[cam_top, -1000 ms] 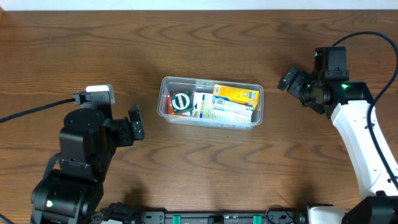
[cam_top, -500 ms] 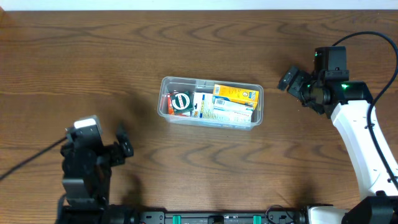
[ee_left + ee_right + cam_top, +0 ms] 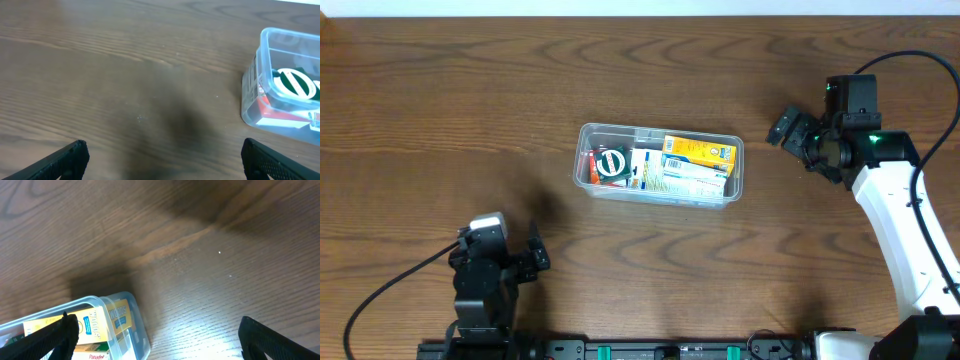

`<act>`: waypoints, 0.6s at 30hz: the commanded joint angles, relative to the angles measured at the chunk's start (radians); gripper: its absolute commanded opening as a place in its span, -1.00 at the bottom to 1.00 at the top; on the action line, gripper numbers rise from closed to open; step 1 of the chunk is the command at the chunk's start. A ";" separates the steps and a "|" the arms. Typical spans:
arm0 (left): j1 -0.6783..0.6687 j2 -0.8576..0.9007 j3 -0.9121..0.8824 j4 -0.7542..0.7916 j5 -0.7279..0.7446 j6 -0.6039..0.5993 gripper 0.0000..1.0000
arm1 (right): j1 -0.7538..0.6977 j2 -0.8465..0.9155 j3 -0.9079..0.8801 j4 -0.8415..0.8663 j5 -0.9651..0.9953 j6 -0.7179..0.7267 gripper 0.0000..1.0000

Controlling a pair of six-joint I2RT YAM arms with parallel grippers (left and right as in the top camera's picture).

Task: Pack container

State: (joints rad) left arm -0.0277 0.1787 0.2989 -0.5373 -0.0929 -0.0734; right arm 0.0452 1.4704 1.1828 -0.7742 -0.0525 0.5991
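overhead: one container (image 3: 660,165), clear, rimmed, round-cornered, mid-table (image 3: 440,120), holding small boxes, count unclear, and one green-white disc (image 3: 611,163). two grippers: left gripper (image 3: 535,258) near the front edge, right gripper (image 3: 785,127) off the container's right end.
left wrist: container cut off at the right; fingers wide apart, empty.
right wrist: only the container's corner shows, bottom left; fingers wide apart, empty.

I see the left gripper (image 3: 172,162) with its fingertips spread wide at the bottom corners, over the table (image 3: 100,65). The container (image 3: 252,85) end sits at the right edge, with a green-white disc (image 3: 295,82) and a red item (image 3: 272,106) inside.
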 commanded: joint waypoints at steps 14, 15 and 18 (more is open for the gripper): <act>0.005 -0.159 -0.134 0.027 0.006 0.009 0.96 | -0.005 -0.018 0.006 -0.001 0.000 0.014 0.98; 0.005 -0.169 -0.140 0.028 0.007 0.009 0.96 | -0.005 -0.018 0.006 -0.001 0.000 0.014 0.98; 0.005 -0.177 -0.148 0.027 0.007 0.009 0.96 | -0.005 -0.018 0.006 -0.001 0.000 0.014 0.98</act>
State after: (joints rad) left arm -0.0280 0.0154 0.1585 -0.5159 -0.0879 -0.0734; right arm 0.0452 1.4704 1.1828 -0.7742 -0.0525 0.5991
